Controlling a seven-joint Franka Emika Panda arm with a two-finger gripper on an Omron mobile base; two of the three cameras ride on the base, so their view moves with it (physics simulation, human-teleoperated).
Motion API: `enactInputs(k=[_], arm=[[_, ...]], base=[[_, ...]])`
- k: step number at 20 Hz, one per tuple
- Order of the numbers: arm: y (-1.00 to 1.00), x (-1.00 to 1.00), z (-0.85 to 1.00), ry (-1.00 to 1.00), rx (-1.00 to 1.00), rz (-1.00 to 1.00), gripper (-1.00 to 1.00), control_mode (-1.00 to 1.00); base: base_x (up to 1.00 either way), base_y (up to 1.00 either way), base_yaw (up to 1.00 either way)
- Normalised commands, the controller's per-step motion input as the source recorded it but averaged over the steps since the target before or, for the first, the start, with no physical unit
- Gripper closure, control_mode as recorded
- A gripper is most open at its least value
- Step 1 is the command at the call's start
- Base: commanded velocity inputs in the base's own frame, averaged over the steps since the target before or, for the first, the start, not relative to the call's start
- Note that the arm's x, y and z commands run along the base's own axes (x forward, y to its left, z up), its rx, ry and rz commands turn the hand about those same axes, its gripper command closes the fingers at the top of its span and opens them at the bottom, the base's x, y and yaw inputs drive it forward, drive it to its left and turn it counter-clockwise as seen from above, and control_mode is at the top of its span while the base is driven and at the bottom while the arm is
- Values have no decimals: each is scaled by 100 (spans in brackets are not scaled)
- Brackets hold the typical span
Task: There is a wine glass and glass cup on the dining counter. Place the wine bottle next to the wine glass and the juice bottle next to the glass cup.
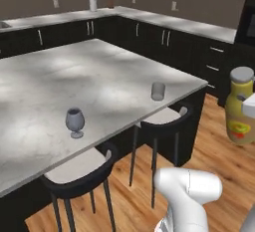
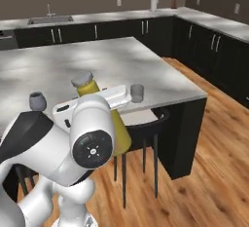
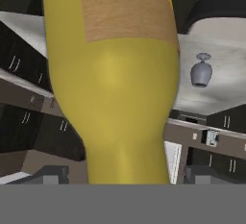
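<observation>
The juice bottle [image 1: 240,107], squat and yellow-orange with a grey cap, hangs upright in the air off the right end of the dining counter [image 1: 99,76]. My gripper [image 1: 247,105] is shut on its body from the right. In the right base view the juice bottle [image 2: 90,87] leans behind my white hand. Up close in the hand view, its yellow body [image 3: 120,83] takes up most of the picture. The wine glass [image 1: 74,121] stands near the counter's front edge. The glass cup [image 1: 158,90] stands near the right corner, left of the bottle. The wine bottle is out of view.
Two black stools with pale seats [image 1: 79,169] [image 1: 164,117] are tucked under the counter's front edge. Dark wall cabinets with a grey top [image 1: 174,24] run along the back and right. A paper towel roll [image 1: 92,2] stands in the far corner. Wooden floor [image 1: 219,161] lies below the bottle.
</observation>
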Motion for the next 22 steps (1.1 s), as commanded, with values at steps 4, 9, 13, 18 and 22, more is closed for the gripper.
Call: enactInputs(k=[4,9,13,18,22], arm=[[0,0,0,0,0,0,100,100],[0,0,0,0,0,0,100,100],[0,0,0,0,0,0,100,100],[0,0,0,0,0,0,100,100],[0,0,0,0,0,0,100,100]], base=[[11,-67,52],[41,-62,51],[50,-38,46],[41,-16,46],[28,-29,44]])
